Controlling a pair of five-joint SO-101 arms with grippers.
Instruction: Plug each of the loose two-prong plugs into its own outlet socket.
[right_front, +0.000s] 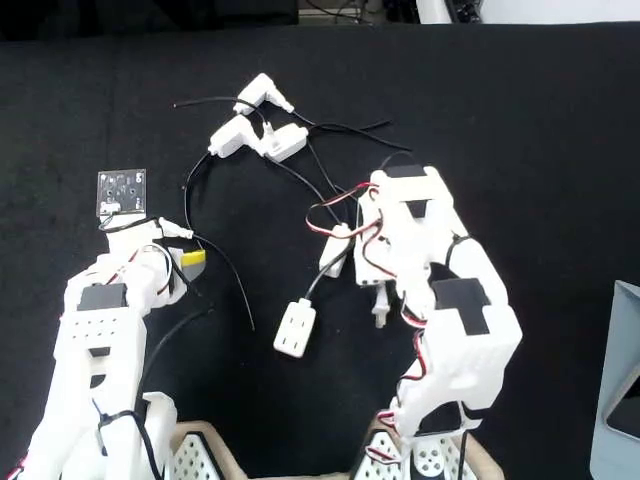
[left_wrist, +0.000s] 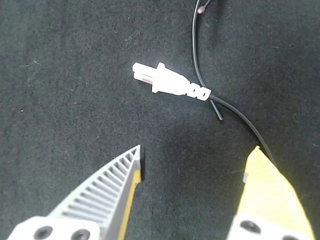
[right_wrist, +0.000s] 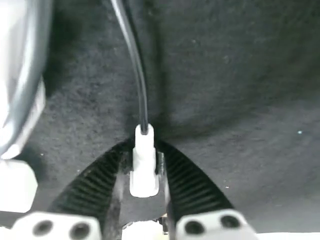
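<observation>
Right tool (right_wrist: 145, 150) is clamped on a white plug (right_wrist: 144, 172), held near the outlet socket (right_front: 296, 328), likely for lining up prongs. Left tool (left_wrist: 197, 152) hangs wide apart over a loose plug (left_wrist: 170, 86) lying on the surface (left_wrist: 60, 60).

The blocky white plastic left arm (right_front: 75, 390) and the matching right arm (right_front: 455, 365) bore black rectangular panels (right_front: 470, 305); thin red and black wires (right_front: 340, 200) looped along the right one. The left ended in a grey ribbed finger (left_wrist: 107, 192) and a yellow finger (left_wrist: 267, 192), the right in black ribbed fingers (right_wrist: 92, 192), with what looked like screw holes (left_wrist: 44, 232) at the bases.
</observation>
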